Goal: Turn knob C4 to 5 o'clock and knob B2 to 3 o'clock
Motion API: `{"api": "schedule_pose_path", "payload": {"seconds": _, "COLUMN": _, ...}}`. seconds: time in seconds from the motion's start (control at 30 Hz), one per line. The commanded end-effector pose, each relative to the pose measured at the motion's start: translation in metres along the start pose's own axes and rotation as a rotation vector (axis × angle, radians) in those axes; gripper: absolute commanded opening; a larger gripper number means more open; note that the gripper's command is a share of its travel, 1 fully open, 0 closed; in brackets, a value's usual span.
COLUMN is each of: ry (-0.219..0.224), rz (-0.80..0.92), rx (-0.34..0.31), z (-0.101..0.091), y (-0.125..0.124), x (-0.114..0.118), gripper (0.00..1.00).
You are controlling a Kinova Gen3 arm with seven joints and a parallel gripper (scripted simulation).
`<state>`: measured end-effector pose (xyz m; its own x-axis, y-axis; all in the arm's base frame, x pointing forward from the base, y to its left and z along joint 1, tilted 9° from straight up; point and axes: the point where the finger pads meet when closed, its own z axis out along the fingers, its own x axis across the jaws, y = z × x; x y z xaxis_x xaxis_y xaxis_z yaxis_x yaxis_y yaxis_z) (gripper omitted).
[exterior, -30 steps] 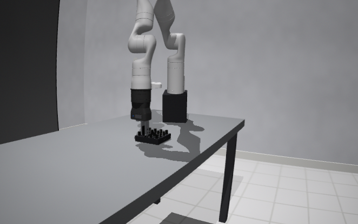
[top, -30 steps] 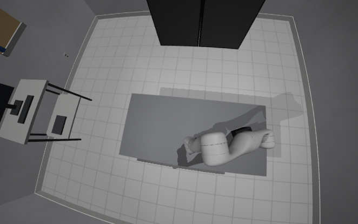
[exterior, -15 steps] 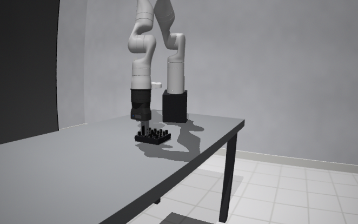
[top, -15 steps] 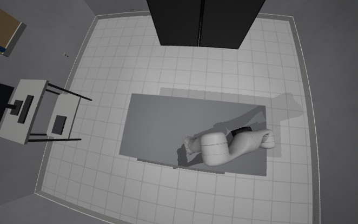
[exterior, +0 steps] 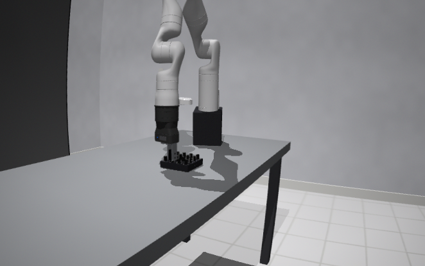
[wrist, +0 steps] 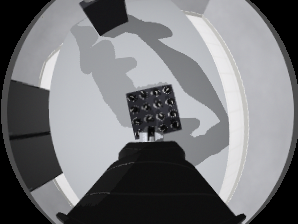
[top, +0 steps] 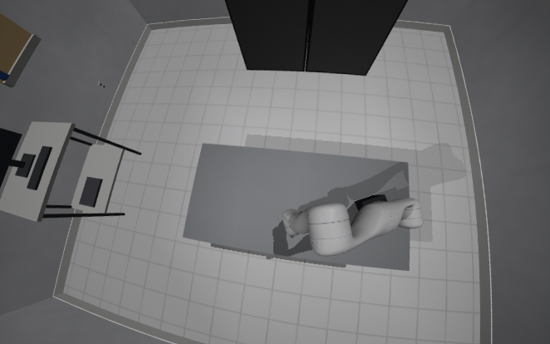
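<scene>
One pincer (exterior: 172,153) reaches straight down into the knob box (exterior: 182,162), clamped on a knob at its edge; the box stands on the counter (exterior: 96,186) near the arm's pedestal (exterior: 207,126).

The arm (exterior: 167,83) has smooth white rounded links (thin seam lines), a black wrist section.
</scene>
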<state>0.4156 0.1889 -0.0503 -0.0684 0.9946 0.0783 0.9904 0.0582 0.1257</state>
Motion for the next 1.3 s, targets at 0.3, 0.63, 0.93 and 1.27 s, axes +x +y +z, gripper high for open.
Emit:
{"api": "schedule_pose_path", "payload": {"seconds": 0.3, "ry": 0.0, "rz": 0.141, "rx": -0.002, "z": -0.0007, "y": 0.0007, "x": 0.0002, "gripper": 0.3}}
{"api": "schedule_pose_path", "payload": {"seconds": 0.63, "ry": 0.0, "rz": 0.37, "rx": -0.002, "z": -0.0007, "y": 0.0007, "x": 0.0002, "gripper": 0.3}}
{"api": "schedule_pose_path", "payload": {"seconds": 0.93, "ry": 0.001, "rz": 0.557, "rx": -0.002, "z": -0.0007, "y": 0.0007, "x": 0.0002, "gripper": 0.3}}
{"api": "schedule_pose_path", "payload": {"seconds": 1.27, "ry": 0.001, "rz": 0.827, "rx": -0.002, "z": -0.0007, "y": 0.0007, "x": 0.0002, "gripper": 0.3}}
